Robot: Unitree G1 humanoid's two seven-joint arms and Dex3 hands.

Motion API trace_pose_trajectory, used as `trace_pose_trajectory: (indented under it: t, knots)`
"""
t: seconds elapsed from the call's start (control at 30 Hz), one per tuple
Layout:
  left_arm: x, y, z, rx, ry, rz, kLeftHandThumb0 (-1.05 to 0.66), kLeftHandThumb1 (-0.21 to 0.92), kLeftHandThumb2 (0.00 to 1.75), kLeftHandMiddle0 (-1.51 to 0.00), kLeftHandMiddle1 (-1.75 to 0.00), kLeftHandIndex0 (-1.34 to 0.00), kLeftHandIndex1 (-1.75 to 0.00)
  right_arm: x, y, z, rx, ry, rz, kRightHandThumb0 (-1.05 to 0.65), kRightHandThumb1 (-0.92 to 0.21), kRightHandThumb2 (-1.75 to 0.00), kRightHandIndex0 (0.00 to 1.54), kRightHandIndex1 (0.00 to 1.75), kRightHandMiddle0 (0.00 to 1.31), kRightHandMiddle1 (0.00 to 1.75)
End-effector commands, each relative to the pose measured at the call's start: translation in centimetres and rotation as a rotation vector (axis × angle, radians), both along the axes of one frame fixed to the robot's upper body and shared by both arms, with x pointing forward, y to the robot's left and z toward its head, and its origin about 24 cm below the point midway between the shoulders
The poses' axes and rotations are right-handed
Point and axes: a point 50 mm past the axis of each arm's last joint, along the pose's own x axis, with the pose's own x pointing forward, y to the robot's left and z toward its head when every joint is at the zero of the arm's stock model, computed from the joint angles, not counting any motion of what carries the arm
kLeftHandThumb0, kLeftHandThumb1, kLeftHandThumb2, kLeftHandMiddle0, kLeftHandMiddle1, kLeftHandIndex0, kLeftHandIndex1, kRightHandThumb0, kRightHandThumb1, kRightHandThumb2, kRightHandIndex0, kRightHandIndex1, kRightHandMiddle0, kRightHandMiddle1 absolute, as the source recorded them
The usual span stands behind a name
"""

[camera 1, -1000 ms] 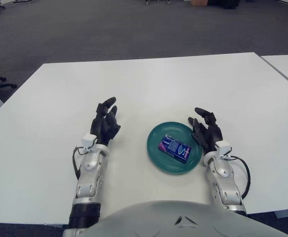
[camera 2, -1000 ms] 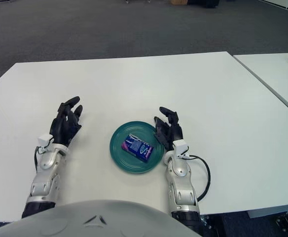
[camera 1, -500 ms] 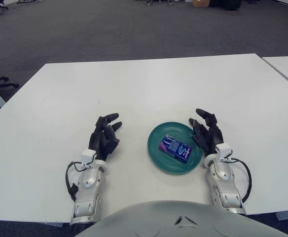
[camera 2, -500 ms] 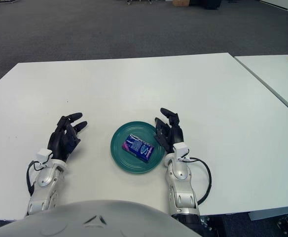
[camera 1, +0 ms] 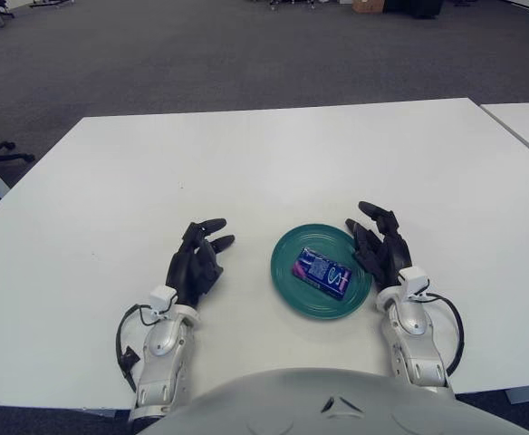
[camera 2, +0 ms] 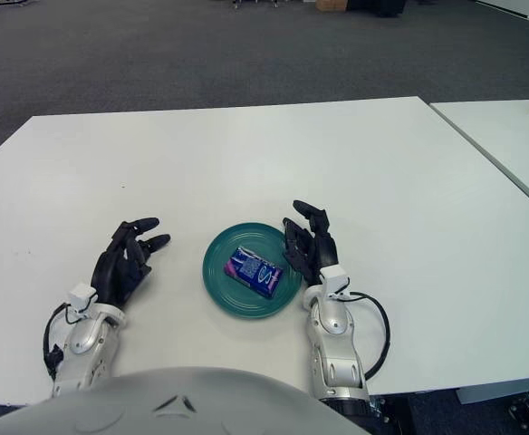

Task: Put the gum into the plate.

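Left robot hand (camera 1: 195, 264) low over the near part of the white counter (camera 1: 246, 163), well left of the plate; fingers loosely spread, holding nothing. Right robot hand (camera 1: 382, 249) just beside the plate's right rim, fingers relaxed and apart, also empty. Between the two hands: green plate (camera 1: 287, 281) on the counter. Gum pack (camera 1: 321, 272), blue-purple, lies flat inside the plate, near its centre, turned at an angle. Beyond the counter, grey carpet floor (camera 1: 201, 54).

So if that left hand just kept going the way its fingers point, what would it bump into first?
Probably nothing. The left hand points forward and slightly right, which seems to pass the plate over bare table, though depth is uncertain.
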Motion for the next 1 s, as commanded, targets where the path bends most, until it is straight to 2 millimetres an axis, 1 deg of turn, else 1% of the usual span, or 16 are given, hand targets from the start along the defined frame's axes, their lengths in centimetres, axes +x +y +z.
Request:
trace_pose_trajectory:
  t: [0.0, 0.2, 0.37, 0.67, 0.9, 0.97]
  knots:
    - [-0.6, -0.3, -0.7, 0.008, 0.050, -0.007, -0.85, 0.92, 0.94, -0.53, -0.87, -0.26, -1.19, -0.9, -0.4, -1.4, 0.015, 0.094, -0.015, -0.52, -0.92, -0.63, 0.49, 0.29, 0.08, 0.93]
    - [-1.0, -0.4, -1.0, 0.059, 0.081, -0.013, -0.79, 0.92, 0.90, -0.48, -0.84, -0.24, -1.17, -1.0, -0.5, -1.4, 0.012, 0.093, -0.016, -0.52, -0.92, -0.63, 0.48, 0.29, 0.08, 0.93]
    - [-0.8, -0.6, -1.5, 0.117, 0.095, -0.046, -0.76, 0.92, 0.87, -0.44, -0.78, -0.25, -1.11, -1.1, -0.6, -1.4, 0.030, 0.098, -0.022, -0.53, -0.92, -0.61, 0.46, 0.30, 0.10, 0.95]
    - [-0.4, -0.9, -1.8, 0.088, 0.096, -0.037, -0.77, 0.92, 0.85, -0.42, -0.74, -0.28, -1.10, -1.2, -0.8, -1.5, 0.052, 0.092, -0.030, -0.50, -0.91, -0.59, 0.46, 0.33, 0.10, 0.96]
    - [-0.2, -1.1, -1.9, 0.079, 0.086, -0.061, -0.77, 0.92, 0.85, -0.43, -0.73, -0.31, -1.10, -1.2, -1.1, -1.5, 0.053, 0.087, -0.044, -0.46, -0.85, -0.66, 0.44, 0.51, 0.12, 0.99]
    - [-0.1, -1.2, -1.9, 0.077, 0.084, -0.063, -0.77, 0.92, 0.85, -0.43, -0.72, -0.31, -1.10, -1.2, -1.3, -1.5, 0.043, 0.088, -0.046, -0.46, -0.84, -0.67, 0.44, 0.53, 0.12, 1.00]
